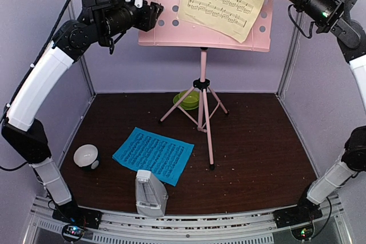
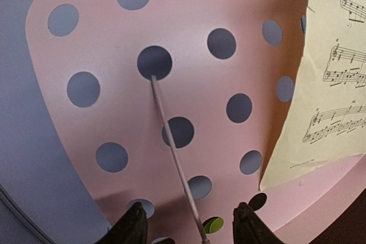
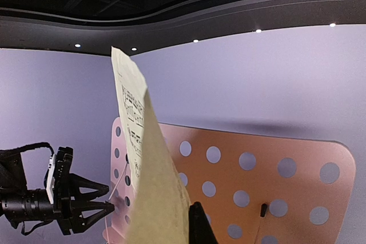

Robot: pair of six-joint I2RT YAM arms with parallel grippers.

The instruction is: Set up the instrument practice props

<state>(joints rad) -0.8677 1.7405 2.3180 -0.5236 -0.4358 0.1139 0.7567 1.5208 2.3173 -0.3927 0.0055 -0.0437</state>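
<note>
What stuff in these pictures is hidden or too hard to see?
- Green bowl: top view, partly behind the pink music stand's legs.
- Yellow sheet-music page: top view, upper part cut off by the picture edge.
- Right gripper: right wrist view, jaws mostly hidden by that page.
- Blue sheet-music page: top view, notes too small to read.

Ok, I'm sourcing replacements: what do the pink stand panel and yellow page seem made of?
The pink stand panel looks like thin painted sheet metal: uniform colour, cleanly punched round holes. The yellow page looks like matte paper: printed notes, thin and curling.
</note>
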